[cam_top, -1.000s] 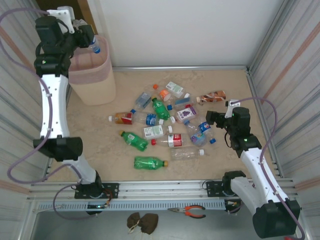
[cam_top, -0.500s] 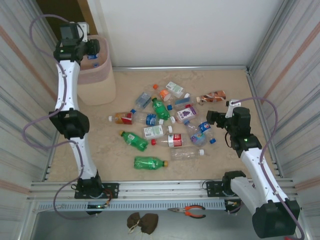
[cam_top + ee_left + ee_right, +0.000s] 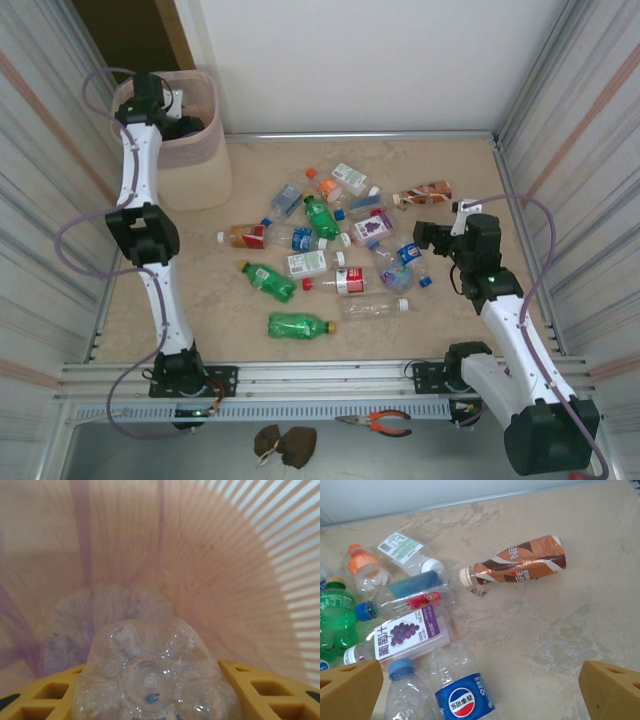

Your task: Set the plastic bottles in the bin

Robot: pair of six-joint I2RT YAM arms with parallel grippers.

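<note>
Now in the bin: left gripper [image 3: 150, 692] partly closed around a clear bottle [image 3: 150, 670], its base toward the camera, held low inside the bin [image 3: 200, 170].
Over the pile: right gripper [image 3: 480, 685] with jaws wide apart, holding nothing.
Progress: early, by the look of it. One bottle is ready to drop, and over a dozen bottles [image 3: 298, 325] lie scattered on the table [image 3: 470, 170].
Bin: pale pink, translucent, finely ribbed wall; contents at the bottom too blurred to name.
Held bottle: thin clear plastic with a lobed base, beaded with droplets.
Brown bottle [image 3: 520, 567]: glossy wrap, dented, white cap.
Table: mottled beige, stone-like.
</note>
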